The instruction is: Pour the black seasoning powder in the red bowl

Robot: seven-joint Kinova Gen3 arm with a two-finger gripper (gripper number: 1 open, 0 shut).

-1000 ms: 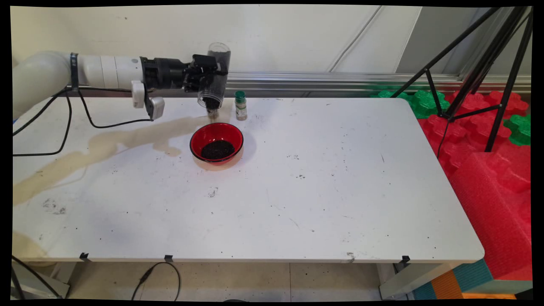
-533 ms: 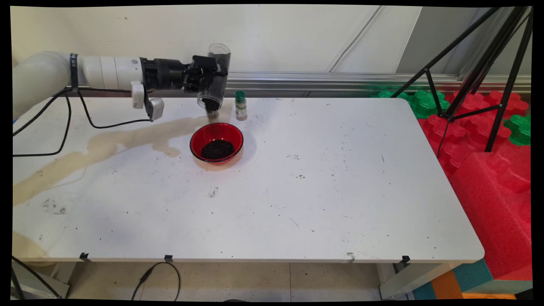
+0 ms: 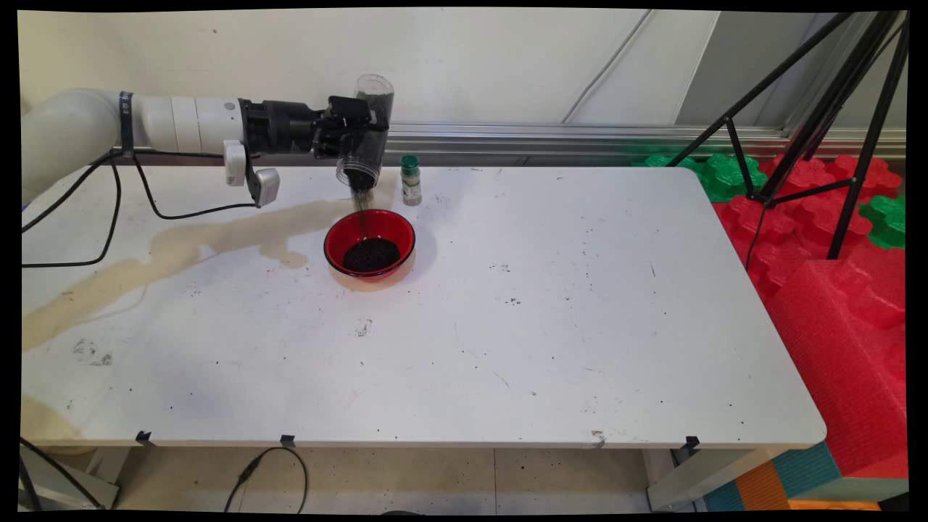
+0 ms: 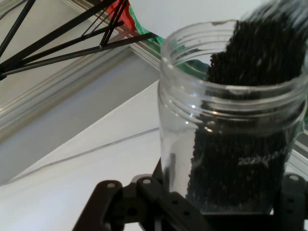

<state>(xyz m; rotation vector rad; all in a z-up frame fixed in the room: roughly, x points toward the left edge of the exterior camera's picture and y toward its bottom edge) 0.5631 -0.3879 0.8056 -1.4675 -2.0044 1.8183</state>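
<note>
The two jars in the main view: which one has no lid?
The clear jar held in the gripper: tipped mouth-down over the red bowl, dark grains falling out. The small jar stands upright with its green cap on.

The only legible marking stood on the clear jar (image 4: 231,139) held in the gripper (image 4: 211,202): white printed digits low on its wall, seen in the hand view, which seemed to begin "2023", the rest too faint to read. The small green-capped bottle (image 3: 411,180) on the far part of the table carried a label, but nothing on it could be read.
</note>
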